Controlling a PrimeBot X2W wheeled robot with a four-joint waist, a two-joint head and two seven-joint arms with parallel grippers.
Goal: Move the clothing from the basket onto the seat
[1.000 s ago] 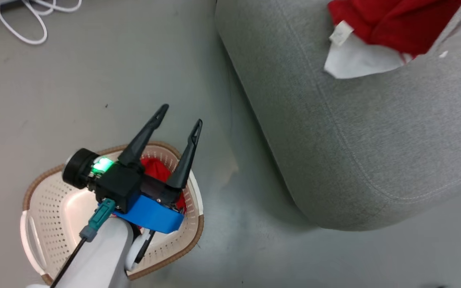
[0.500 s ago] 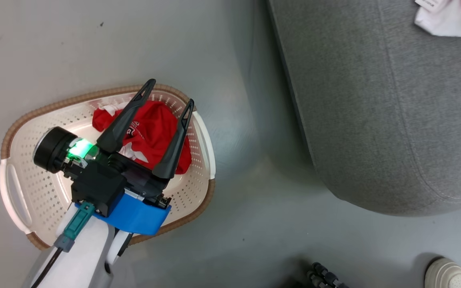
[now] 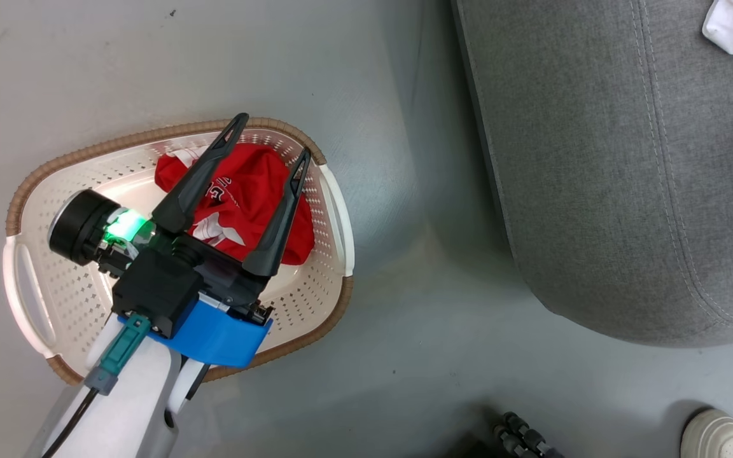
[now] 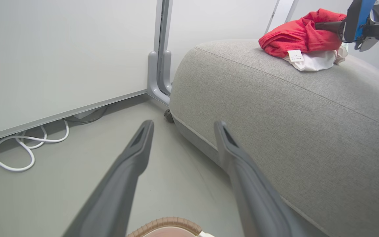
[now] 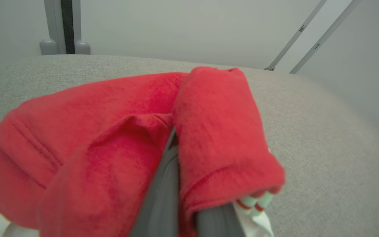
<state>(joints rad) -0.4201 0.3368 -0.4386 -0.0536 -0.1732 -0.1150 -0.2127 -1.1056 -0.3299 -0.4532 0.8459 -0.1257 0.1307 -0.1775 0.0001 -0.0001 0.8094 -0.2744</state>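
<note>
My left hand [image 3: 272, 135] hangs over the basket [image 3: 74, 299] with its fingers spread wide and nothing between them. Under those fingers a red top [image 3: 245, 197] lies bunched at the 1 o'clock end of the basket. It carries black-and-white lettering, but folds and my finger cover too much for me to read it. My right hand [image 5: 173, 144] is clenched on a red garment [image 4: 298, 33] that rests on top of the seat [image 3: 595, 191], well back from the rounded front edge. A small white tag [image 4: 295, 55] hangs at that garment's edge above its white lining [image 4: 314, 61]; its print is too small to read. In the head view the basket sits at 8 o'clock and the seat fills 2 to 3 o'clock. A strip of bare floor [image 3: 404, 381] lies between the basket's brown rim and the seat's stitched edge. A white cord [image 4: 21, 144] loops on the floor by the wall, well apart from the basket. A person's shoe [image 3: 716, 436] stands at 5 o'clock, near the seat's corner.
</note>
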